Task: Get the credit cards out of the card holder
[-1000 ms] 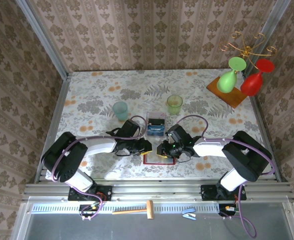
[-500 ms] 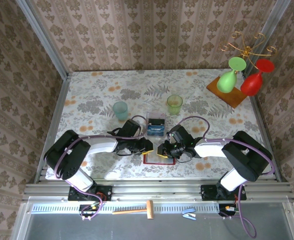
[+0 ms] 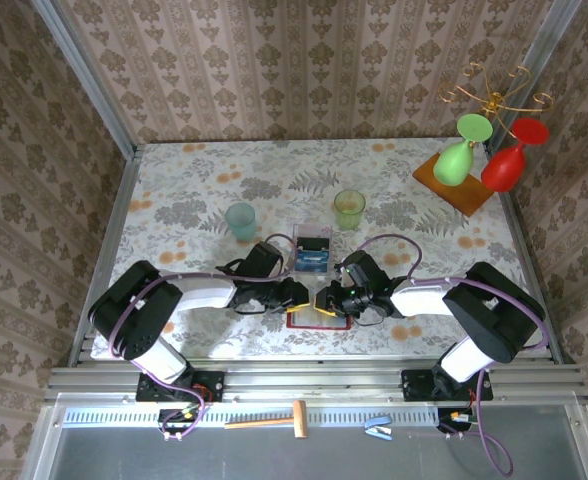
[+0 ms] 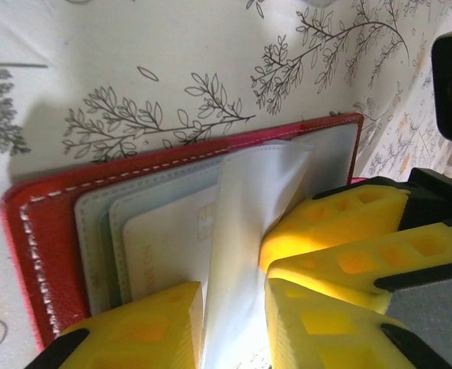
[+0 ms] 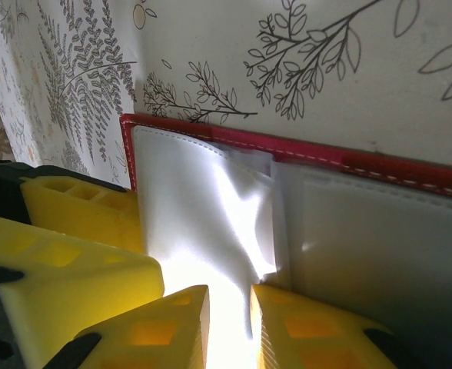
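The red card holder [image 3: 304, 324] lies open on the table near the front, between the two arms. My left gripper [image 3: 298, 298] and right gripper [image 3: 324, 301] meet over it, tips almost touching. In the left wrist view my left gripper [image 4: 234, 296] is part open around a pale inner flap [image 4: 249, 207] of the card holder [image 4: 41, 223]. A white credit card [image 4: 164, 246] sits in the grey pocket beside it. The right gripper's fingers [image 4: 341, 223] press in from the right. My right gripper [image 5: 230, 296] is part open over the same kind of pale flap [image 5: 211, 207] of the card holder [image 5: 380, 163].
A clear box [image 3: 312, 248] with something blue in it stands just behind the grippers. A pale blue cup [image 3: 241, 220] and a green cup [image 3: 349, 208] stand farther back. A wooden board [image 3: 454, 185] with green and red glasses is at the back right.
The left gripper has crept slightly closer to the right one over the card holder. Their openings look the same.
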Robot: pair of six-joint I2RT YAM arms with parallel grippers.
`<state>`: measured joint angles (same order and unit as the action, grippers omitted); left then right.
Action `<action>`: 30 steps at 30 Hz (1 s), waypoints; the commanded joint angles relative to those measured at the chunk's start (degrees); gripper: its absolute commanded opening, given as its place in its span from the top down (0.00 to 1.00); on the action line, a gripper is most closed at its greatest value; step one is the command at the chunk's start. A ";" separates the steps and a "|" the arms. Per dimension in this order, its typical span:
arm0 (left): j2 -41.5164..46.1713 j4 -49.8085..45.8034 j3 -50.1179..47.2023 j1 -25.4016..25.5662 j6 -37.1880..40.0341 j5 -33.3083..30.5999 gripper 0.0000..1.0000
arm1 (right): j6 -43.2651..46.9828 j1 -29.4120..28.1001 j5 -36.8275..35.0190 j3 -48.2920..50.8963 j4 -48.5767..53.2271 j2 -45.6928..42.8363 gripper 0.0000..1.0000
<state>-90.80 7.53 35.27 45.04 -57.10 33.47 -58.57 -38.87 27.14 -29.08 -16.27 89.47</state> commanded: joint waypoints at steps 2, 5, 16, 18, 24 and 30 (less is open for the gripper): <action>0.35 1.34 -0.95 0.98 -1.96 2.25 0.71 | -0.49 0.55 -1.99 1.66 2.69 -0.39 0.75; 0.72 1.28 -0.51 1.14 -2.14 2.21 0.72 | -0.54 0.53 -2.10 1.40 3.37 -2.06 0.74; 0.80 -0.15 2.92 1.33 -1.64 2.89 0.72 | 1.93 1.90 -5.40 -0.85 14.64 -13.04 0.69; 0.40 -0.26 3.85 1.47 -1.60 3.00 0.72 | 2.85 2.59 -6.50 -1.17 17.67 -15.18 0.69; -0.80 -1.71 7.07 2.34 -0.95 2.99 0.71 | 7.17 4.78 -10.63 -2.90 29.84 -21.76 0.68; -3.39 -1.79 10.44 3.63 -0.98 4.93 0.70 | 10.62 7.73 -13.27 -2.98 37.71 -27.04 0.68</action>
<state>-92.42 6.83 43.62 47.79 -58.50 36.49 -51.07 -32.12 17.34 -30.94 13.63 64.64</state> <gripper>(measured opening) 0.299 0.319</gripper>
